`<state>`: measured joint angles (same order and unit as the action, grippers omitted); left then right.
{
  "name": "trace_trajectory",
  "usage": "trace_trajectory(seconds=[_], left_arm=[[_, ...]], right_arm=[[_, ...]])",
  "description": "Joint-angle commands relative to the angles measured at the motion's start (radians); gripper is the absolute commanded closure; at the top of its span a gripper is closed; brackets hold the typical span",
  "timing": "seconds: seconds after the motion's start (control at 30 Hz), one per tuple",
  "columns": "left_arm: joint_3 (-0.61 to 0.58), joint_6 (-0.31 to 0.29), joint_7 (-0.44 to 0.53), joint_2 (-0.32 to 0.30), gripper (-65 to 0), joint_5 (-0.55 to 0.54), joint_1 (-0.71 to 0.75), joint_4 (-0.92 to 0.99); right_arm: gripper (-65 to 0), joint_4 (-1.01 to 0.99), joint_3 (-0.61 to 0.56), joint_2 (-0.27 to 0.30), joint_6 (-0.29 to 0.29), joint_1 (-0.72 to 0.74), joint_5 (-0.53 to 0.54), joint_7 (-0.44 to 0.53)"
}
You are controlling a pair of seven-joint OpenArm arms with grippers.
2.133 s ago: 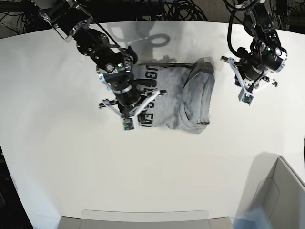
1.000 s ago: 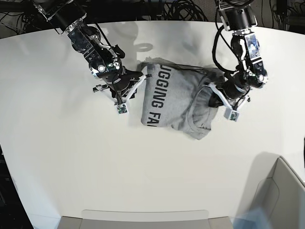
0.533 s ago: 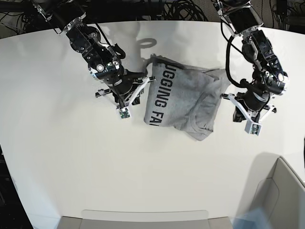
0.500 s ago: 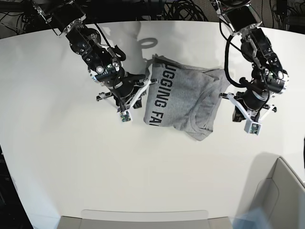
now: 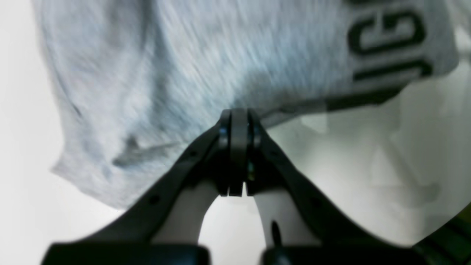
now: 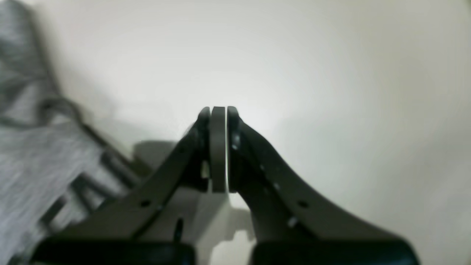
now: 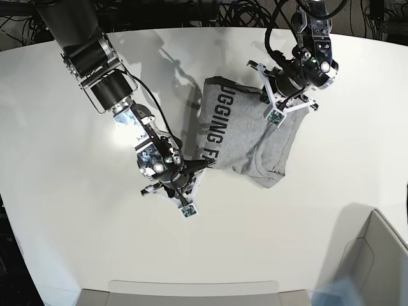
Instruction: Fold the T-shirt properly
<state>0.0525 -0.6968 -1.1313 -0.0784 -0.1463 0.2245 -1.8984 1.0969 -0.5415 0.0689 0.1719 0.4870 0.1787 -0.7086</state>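
Observation:
The heather-grey T-shirt [image 7: 245, 137] lies loosely folded at the middle of the white table [image 7: 70, 229], black lettering up along its left part and the neck at its lower right. My left gripper [image 7: 284, 95] hovers over the shirt's upper right corner. In the left wrist view it [image 5: 235, 115] is shut, tips at the edge of the T-shirt [image 5: 191, 62], no cloth visible between them. My right gripper [image 7: 183, 178] stands just left of the shirt's lower left corner. The right wrist view shows it [image 6: 219, 110] shut over bare table, the T-shirt [image 6: 33, 162] off to its left.
A cardboard box [image 7: 376, 255] stands at the front right corner. A grey tray [image 7: 191, 292] lies along the front edge. Cables [image 7: 242, 13] bunch behind the table's back edge.
The right arm has slid forward from the shirt's left edge to its lower left corner. The left arm has moved from the shirt's right side back over its upper right corner.

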Motion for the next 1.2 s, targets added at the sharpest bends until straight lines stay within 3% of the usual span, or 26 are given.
trace_trajectory(seconds=[0.0, 0.13, 0.3, 0.47, 0.73, 0.93, 1.03, 1.17], left_arm=[[-0.001, -0.001, 0.024, -0.013, 0.0, 0.006, 0.006, -0.019], [0.005, -0.001, 0.024, -0.019, 0.0, 0.066, -0.003, 0.017], [0.008, -0.001, 0.024, -0.019, 0.0, 0.187, -0.141, 0.225], [0.010, -0.001, 0.026, -0.019, 0.0, 0.254, -0.294, 0.385], [0.011, -0.001, 0.072, -0.019, 0.0, 0.297, -0.505, 0.517], [0.160, -0.001, 0.063, -0.010, 0.0, 0.373, -0.546, 0.396], [0.229, -0.001, 0.063, 0.041, 0.0, 0.371, -0.532, 0.264], [0.234, -0.001, 0.061, 0.101, 0.0, 0.328, -0.399, 0.058]], right_arm=[[-0.7, 0.001, 0.002, -0.019, -0.007, 0.022, -0.026, 0.028], [-0.7, -0.011, 0.002, -0.048, -0.010, -0.027, -0.100, 0.036], [-0.7, 0.006, 0.002, -0.053, -0.018, -0.113, -0.107, 0.036], [-0.7, 0.187, 0.002, -0.045, -0.113, -0.265, -0.109, -0.038], [-0.7, 0.438, 0.008, -0.044, -0.131, -0.446, -0.109, -0.067], [-0.7, 0.613, 0.087, 0.021, -0.127, -0.518, -0.109, -0.067], [0.0, 0.719, 0.199, 0.024, -0.127, -0.571, -0.109, -0.067], [0.0, 0.820, 0.347, 0.024, -0.134, -0.649, -0.109, -0.067]])
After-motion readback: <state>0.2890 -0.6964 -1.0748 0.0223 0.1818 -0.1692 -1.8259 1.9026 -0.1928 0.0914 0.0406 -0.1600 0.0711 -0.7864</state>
